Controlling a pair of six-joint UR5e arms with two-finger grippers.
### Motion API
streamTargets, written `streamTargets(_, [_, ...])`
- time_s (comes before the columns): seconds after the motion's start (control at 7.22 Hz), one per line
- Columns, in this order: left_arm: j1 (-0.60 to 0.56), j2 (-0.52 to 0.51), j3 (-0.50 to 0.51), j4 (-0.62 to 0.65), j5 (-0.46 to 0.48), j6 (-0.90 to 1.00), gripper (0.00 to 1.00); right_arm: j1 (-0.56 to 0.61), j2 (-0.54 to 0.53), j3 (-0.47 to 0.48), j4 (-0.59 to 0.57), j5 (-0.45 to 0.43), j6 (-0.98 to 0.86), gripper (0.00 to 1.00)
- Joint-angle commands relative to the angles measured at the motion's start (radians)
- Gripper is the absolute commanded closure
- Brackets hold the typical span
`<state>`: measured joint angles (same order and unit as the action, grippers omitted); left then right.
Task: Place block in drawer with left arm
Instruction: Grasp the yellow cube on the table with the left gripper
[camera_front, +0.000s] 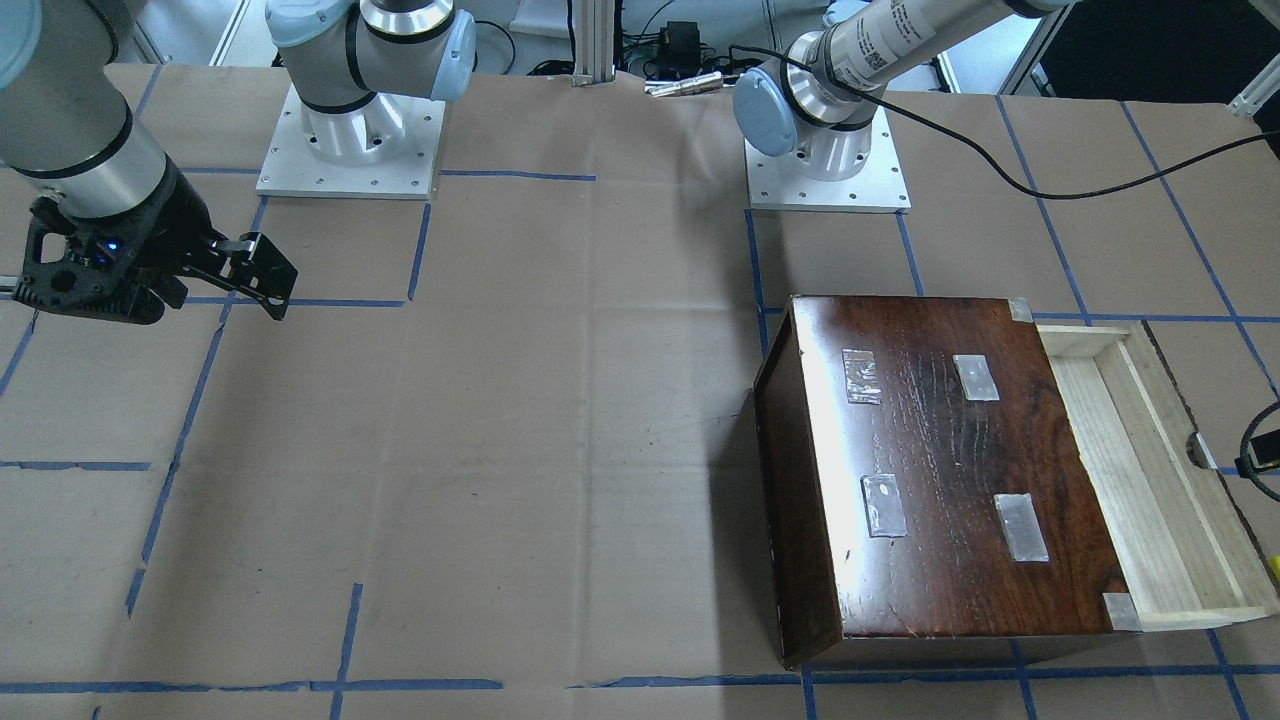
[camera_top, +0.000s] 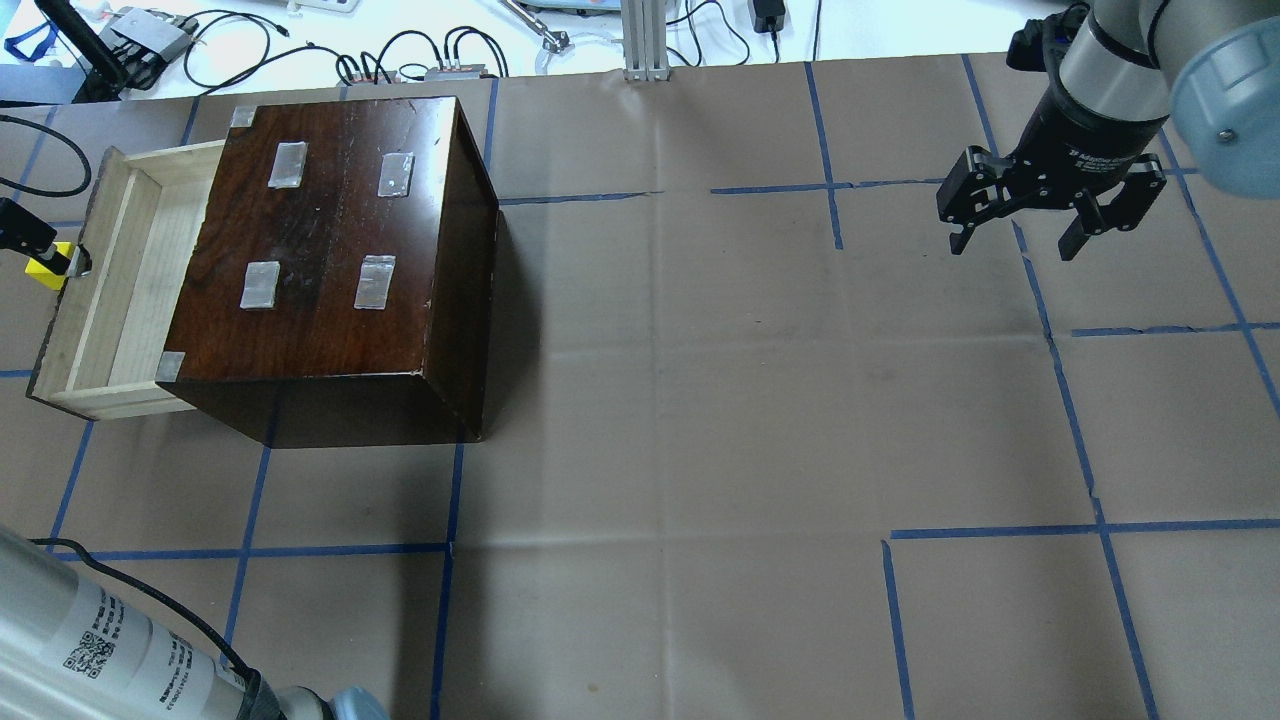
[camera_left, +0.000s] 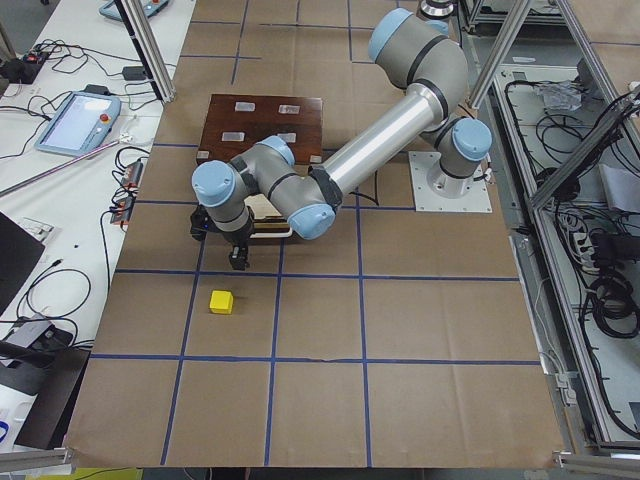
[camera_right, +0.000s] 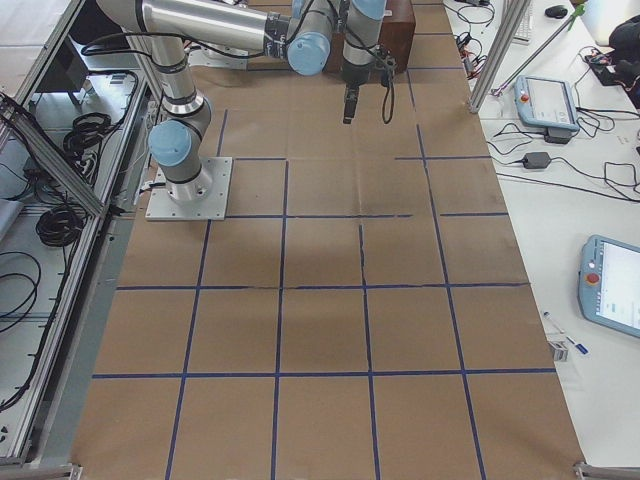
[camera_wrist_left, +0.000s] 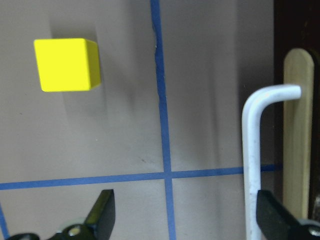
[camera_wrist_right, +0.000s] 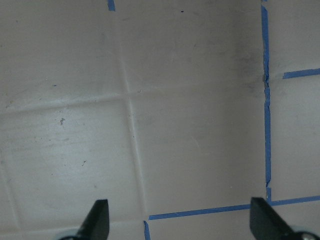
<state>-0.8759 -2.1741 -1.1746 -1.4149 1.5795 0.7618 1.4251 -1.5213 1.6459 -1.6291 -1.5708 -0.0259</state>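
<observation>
At the upper left of the overhead view, on the paper-covered table with its blue tape grid, stands the dark cabinet. Its drawer is pulled out toward the frame's left edge, and the pale tray shows nothing inside.

The left arm reaches from its base across to the drawer's front; the right arm hangs at the upper right of the overhead view, well apart from the cabinet.

The left gripper hovers above the paper just beside the drawer front. Its fingers are spread wide, with nothing between them. The right gripper is likewise released and empty over bare paper.

The block rests on the table outside the drawer, near its dark front. In the left wrist view it lies in the upper left of the frame, beyond the fingertips and off toward the left-hand finger. A white bent rod and a pale wooden edge stand at that frame's right.

Step in hand, as judged: the approach to the block, with the grasp not yet made. The next move calls for centring the spread fingers over the cube, squaring them to opposite faces, descending and closing. The cube must then be lifted clear of the drawer front before release over the tray.
</observation>
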Motion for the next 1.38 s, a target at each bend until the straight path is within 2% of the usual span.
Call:
streamTargets(0.0, [0.002,-0.129,0.149,0.005,0.013,0.001,0.02,0.0,0.0,0.0,0.0,0.0,0.0,0.0])
streamTargets(0.14, [0.002,-0.215,0.227,0.017,0.013,0.001,0.02,0.0,0.0,0.0,0.0,0.0,0.0,0.0])
streamTargets(0.28, [0.011,-0.267,0.255,0.095,0.013,-0.002,0.02,0.0,0.0,0.0,0.0,0.0,0.001,0.0])
streamTargets(0.55, [0.011,-0.314,0.257,0.145,0.011,-0.004,0.02,0.0,0.0,0.0,0.0,0.0,0.001,0.0])
streamTargets(1.11, [0.012,-0.372,0.262,0.148,0.013,-0.002,0.03,0.0,0.0,0.0,0.0,0.0,0.001,0.0])
streamTargets(1.25, [0.012,-0.375,0.263,0.148,0.022,-0.001,0.36,0.0,0.0,0.0,0.0,0.0,0.0,0.0])
